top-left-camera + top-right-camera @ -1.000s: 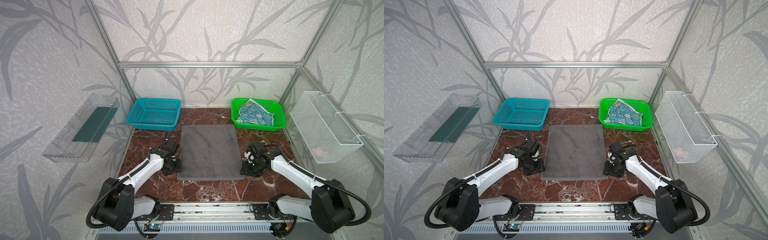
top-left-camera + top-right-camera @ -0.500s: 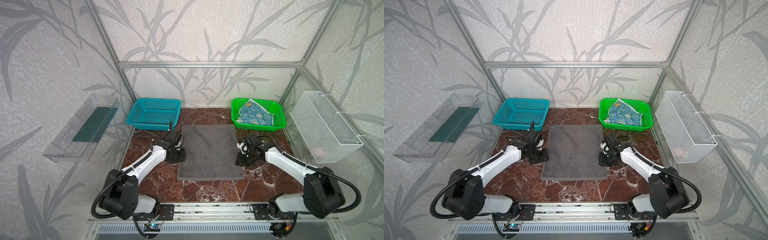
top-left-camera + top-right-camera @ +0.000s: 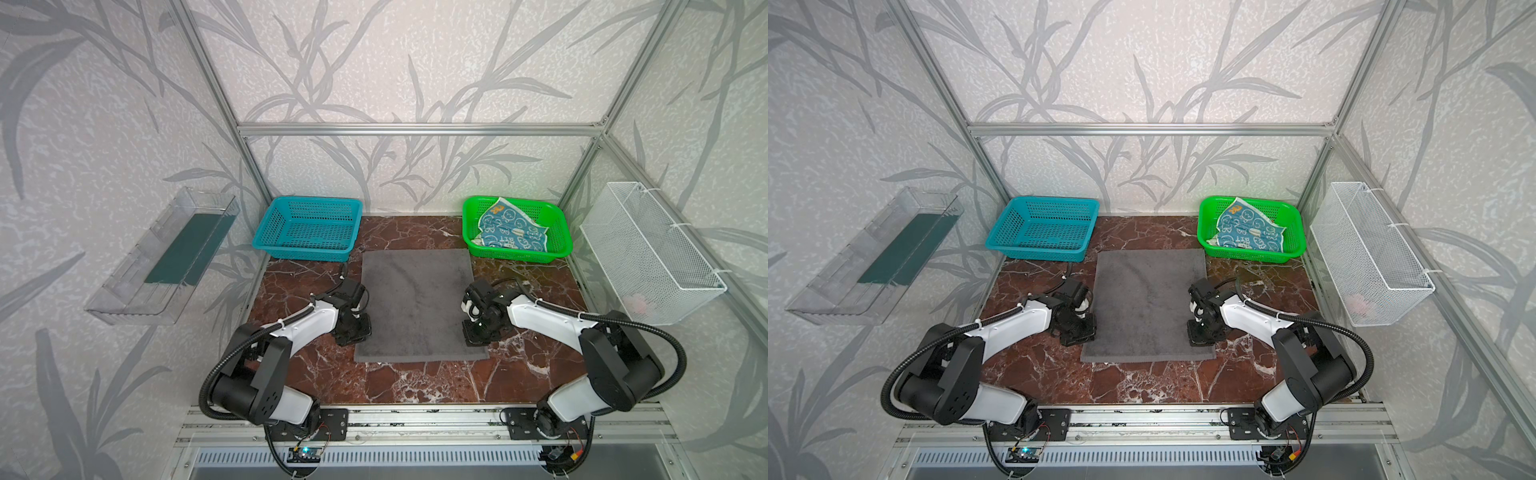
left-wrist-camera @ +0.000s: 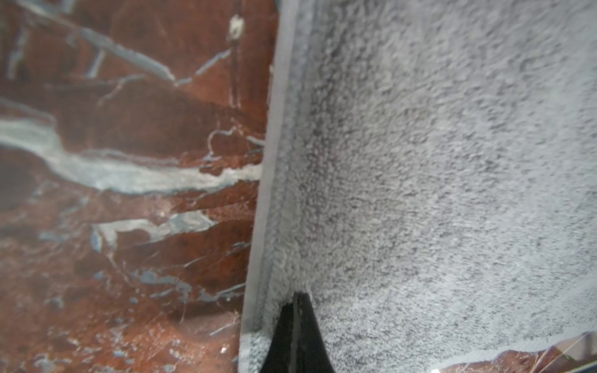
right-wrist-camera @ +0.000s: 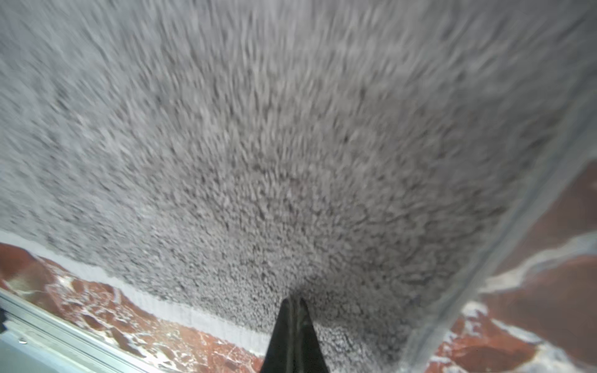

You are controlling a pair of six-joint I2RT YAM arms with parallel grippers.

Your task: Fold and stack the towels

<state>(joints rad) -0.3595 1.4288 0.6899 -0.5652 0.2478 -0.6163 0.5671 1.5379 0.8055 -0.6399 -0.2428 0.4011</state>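
On the marble counter (image 3: 415, 382), a grey towel (image 3: 417, 303) lies flat. The left claw (image 3: 358, 336) and right claw (image 3: 473, 335) are shut near its opposite edges, likely to fold it.

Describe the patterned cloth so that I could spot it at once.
At the far right of the red marble tabletop stands a green plastic basket. Crumpled inside it lies the teal-blue towel. Its cream cartoon print sets it apart from the plain grey towel spread flat on the marble.
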